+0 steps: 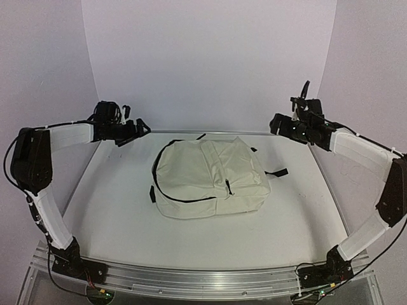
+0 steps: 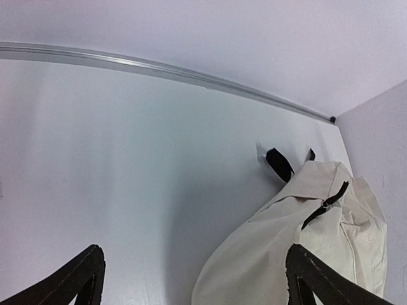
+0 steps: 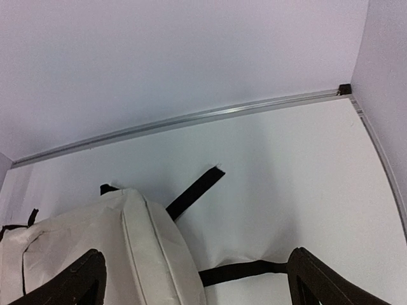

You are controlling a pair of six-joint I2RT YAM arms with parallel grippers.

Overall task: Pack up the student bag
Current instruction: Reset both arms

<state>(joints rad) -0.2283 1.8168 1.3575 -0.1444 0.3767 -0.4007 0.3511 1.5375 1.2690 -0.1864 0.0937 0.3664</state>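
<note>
Bag (image 1: 206, 178) is found at centre of the top view, laid flat on the table (image 1: 121, 216), cream fabric up. Black zippers (image 1: 184, 199) are seen running along its lower left edge and look drawn shut, though the far side cannot be checked. A black strap (image 1: 277, 172) is trailed out flat to the right of the bag. No loose items are seen on the table around it.

Left gripper (image 1: 135, 124) is held in the air at upper left of the top view, well apart from the bag. Its fingers (image 2: 82, 273) are seen spread wide at the bottom corners of the left wrist view, with nothing between them. Right gripper (image 1: 304, 95) is raised at upper right, also well apart from the bag. Its fingers (image 3: 318, 276) are spread wide and nothing is gripped.

Step is judged as letting go and backing off, with packing likely done. For this to be done well:
- arms should be lifted up and outward, not swept low across the fabric
- the trailed strap should be avoided by the right fingers so it is not snagged
- the bag should be left flat and undragged
- zipper closure should be confirmed from the top view
</note>
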